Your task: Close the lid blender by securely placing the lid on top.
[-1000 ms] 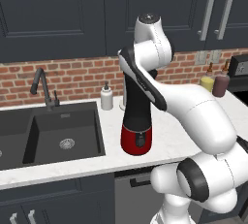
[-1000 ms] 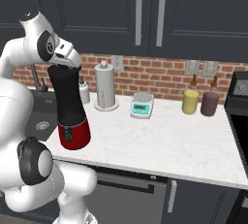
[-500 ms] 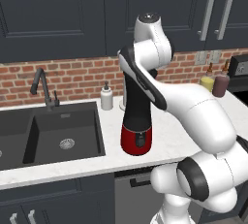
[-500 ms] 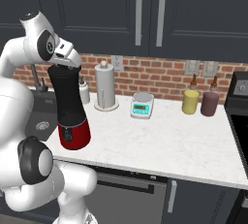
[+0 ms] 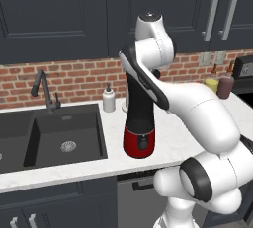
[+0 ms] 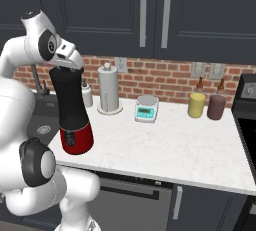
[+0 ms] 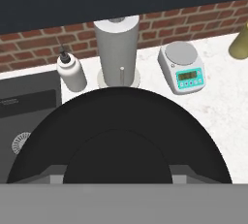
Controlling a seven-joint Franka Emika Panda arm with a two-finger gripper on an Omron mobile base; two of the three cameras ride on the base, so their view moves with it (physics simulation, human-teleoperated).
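Observation:
The blender point(image 5: 140, 123) point(image 6: 72, 110) stands upright on the white counter near the sink, a tall black jar on a glossy red base. My gripper point(image 6: 66, 66) sits directly on the jar's top, hand pointing down. The black round lid point(image 7: 121, 136) spreads across the lower hand view right under the hand, level and centred. In the base views it lies flush with the jar's mouth. My fingertips show as light grey pads against the black disc, set wide apart.
A white soap dispenser point(image 5: 109, 98) point(image 7: 72, 72) and a paper towel holder point(image 6: 109, 89) point(image 7: 116, 48) stand behind the blender. The white-and-teal scale point(image 6: 146, 108) point(image 7: 186, 68) lies to the right, with a yellow jar point(image 6: 197, 105) and a dark jar point(image 6: 216, 107) beyond. A black sink point(image 5: 49, 133) is on the left.

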